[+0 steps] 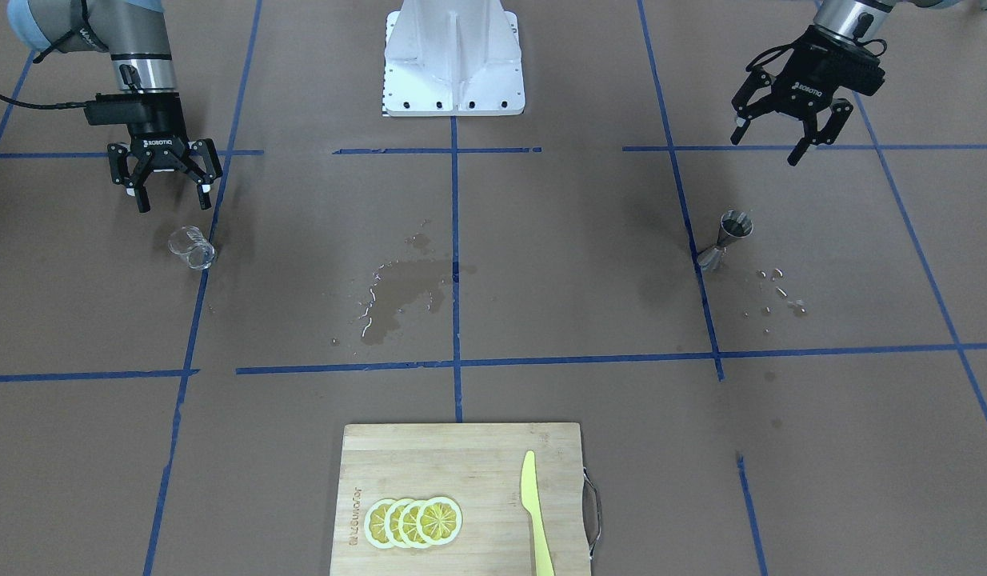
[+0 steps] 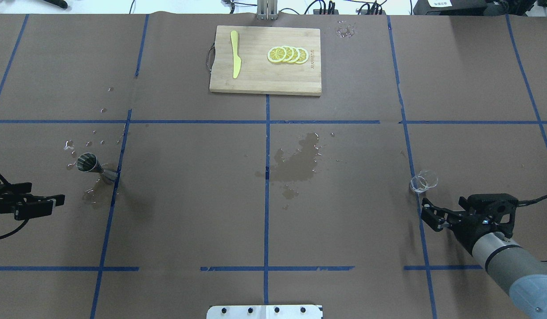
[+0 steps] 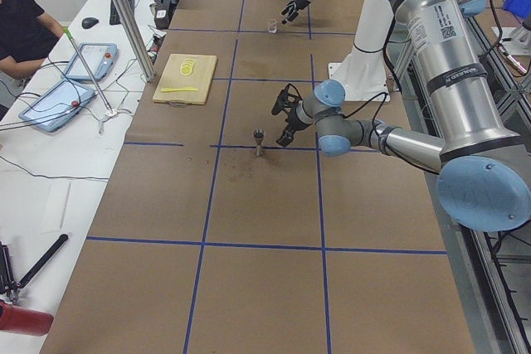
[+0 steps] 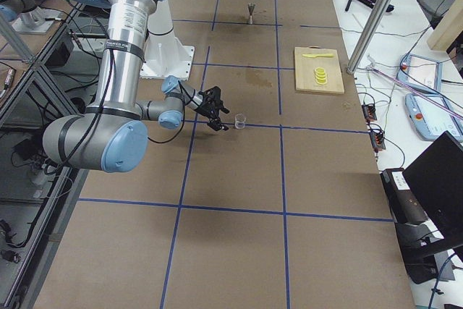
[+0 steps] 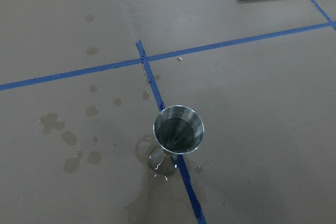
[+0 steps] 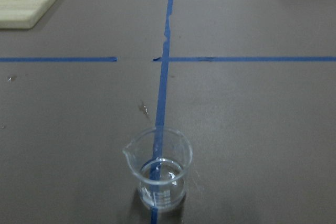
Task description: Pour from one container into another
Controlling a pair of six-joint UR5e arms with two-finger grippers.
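Observation:
A steel jigger (image 1: 725, 238) (image 2: 92, 166) stands upright on a blue tape line, with its cup (image 5: 177, 132) seen from above in the left wrist view. My left gripper (image 1: 769, 146) (image 2: 56, 204) hovers open and empty a short way behind it, on the robot's side. A small clear glass beaker (image 1: 192, 246) (image 2: 423, 181) stands on another tape line. In the right wrist view the beaker (image 6: 157, 169) holds a little clear liquid. My right gripper (image 1: 173, 205) (image 2: 426, 212) hangs open and empty just behind the beaker, not touching it.
A wooden cutting board (image 2: 255, 79) at the table's far edge carries lemon slices (image 2: 287, 55) and a yellow knife (image 2: 235, 60). A wet spill (image 2: 298, 164) darkens the paper mid-table. Drops (image 2: 85, 144) lie around the jigger. The white robot base (image 1: 453, 60) stands on the near side.

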